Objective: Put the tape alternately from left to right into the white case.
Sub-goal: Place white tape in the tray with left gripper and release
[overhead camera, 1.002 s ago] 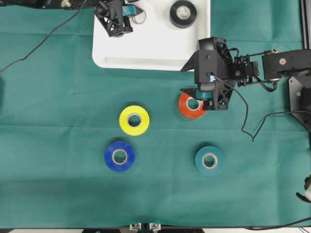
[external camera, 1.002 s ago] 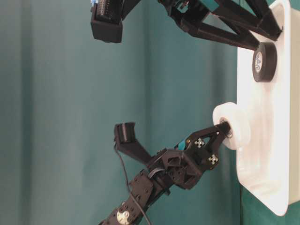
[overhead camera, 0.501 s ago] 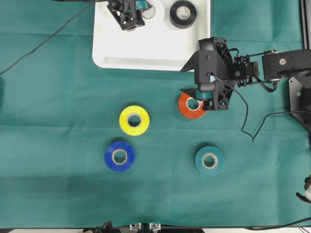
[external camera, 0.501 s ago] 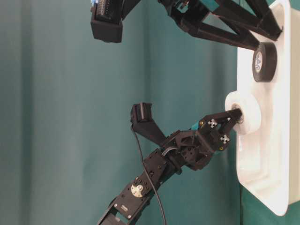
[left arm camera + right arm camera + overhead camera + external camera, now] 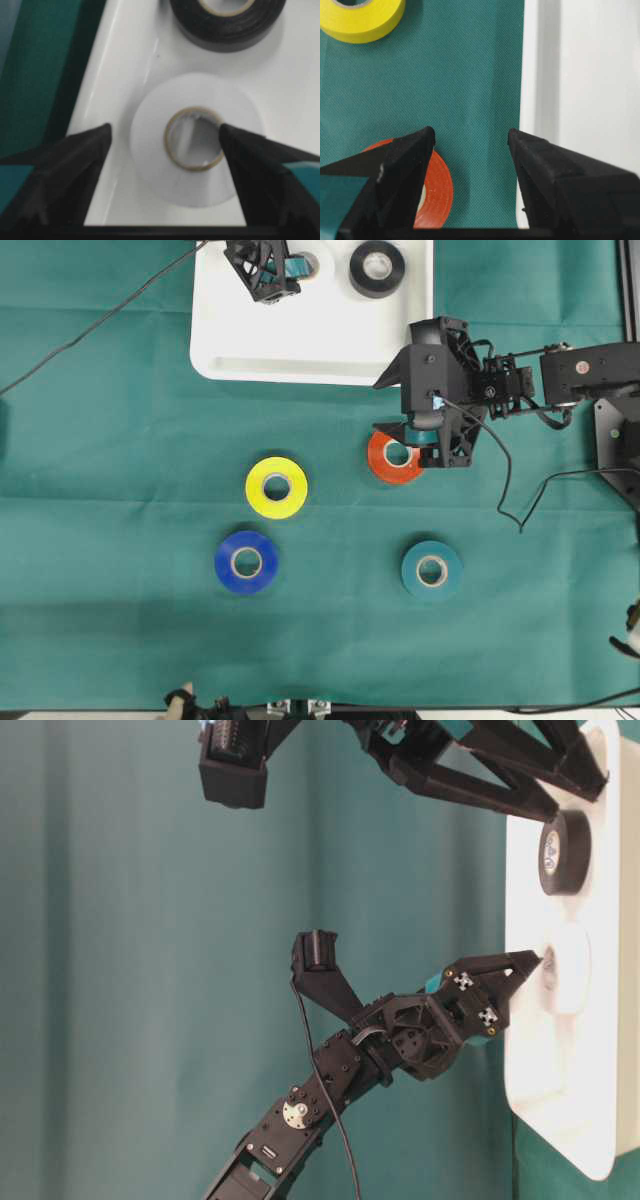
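The left gripper [image 5: 165,132] stood with its jaws apart over the white tape roll [image 5: 197,137], which lay flat in the white case [image 5: 300,340] beside a black roll [image 5: 377,267]. The right gripper [image 5: 470,137] hung spread above the orange roll [image 5: 392,462] on the green cloth [image 5: 120,490].

Glossy plastic white case [image 5: 300,340], matt woven cloth [image 5: 470,75] (seemingly felt-like)

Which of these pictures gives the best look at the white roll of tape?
The left wrist view: the white roll fills it, lying flat. Table-level shows it edge-on; overhead, the arm mostly hides it; the right wrist view misses it.
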`<control>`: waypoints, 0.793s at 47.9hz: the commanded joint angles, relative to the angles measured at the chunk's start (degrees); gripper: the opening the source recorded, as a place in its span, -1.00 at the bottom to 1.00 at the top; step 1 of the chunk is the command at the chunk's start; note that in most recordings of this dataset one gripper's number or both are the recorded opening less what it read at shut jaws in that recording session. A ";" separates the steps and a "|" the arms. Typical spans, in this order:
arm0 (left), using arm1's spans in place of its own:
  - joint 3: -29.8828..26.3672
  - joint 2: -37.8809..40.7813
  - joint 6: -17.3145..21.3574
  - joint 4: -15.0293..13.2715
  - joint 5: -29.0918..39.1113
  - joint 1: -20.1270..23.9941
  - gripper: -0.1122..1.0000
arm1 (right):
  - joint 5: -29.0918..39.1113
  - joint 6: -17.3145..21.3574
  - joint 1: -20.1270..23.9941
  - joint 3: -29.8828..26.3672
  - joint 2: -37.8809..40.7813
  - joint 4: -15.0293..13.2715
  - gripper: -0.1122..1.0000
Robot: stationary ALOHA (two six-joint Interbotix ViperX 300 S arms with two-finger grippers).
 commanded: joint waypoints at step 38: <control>6.15 -11.07 -0.53 0.09 0.00 -4.48 0.92 | -1.76 0.00 0.18 -0.26 -0.53 0.18 0.43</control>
